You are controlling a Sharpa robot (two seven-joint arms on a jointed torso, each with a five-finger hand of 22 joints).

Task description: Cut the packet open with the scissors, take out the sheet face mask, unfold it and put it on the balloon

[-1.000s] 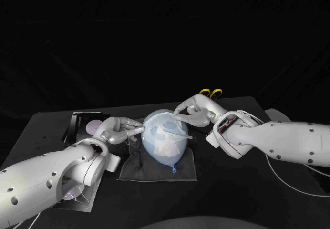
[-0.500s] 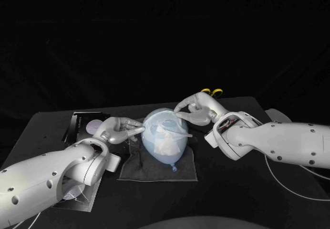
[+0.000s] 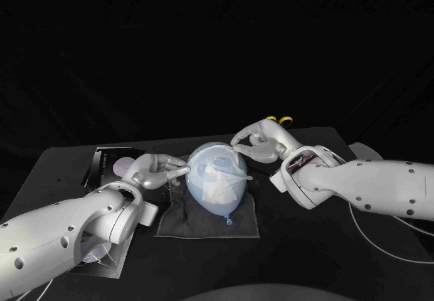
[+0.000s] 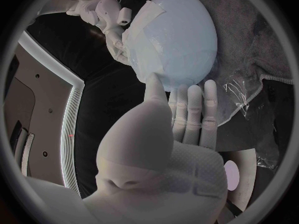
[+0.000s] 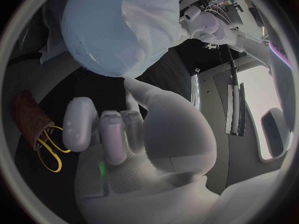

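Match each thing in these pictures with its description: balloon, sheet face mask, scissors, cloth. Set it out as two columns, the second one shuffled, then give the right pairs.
Things
1. balloon
2. sheet face mask
3. scissors
4. cloth

Descriptions
A. yellow handles
B. dark grey, spread flat
C. pale blue, resting on the cloth
D. white, draped over the balloon

Pairs: 1-C, 2-D, 3-A, 4-B
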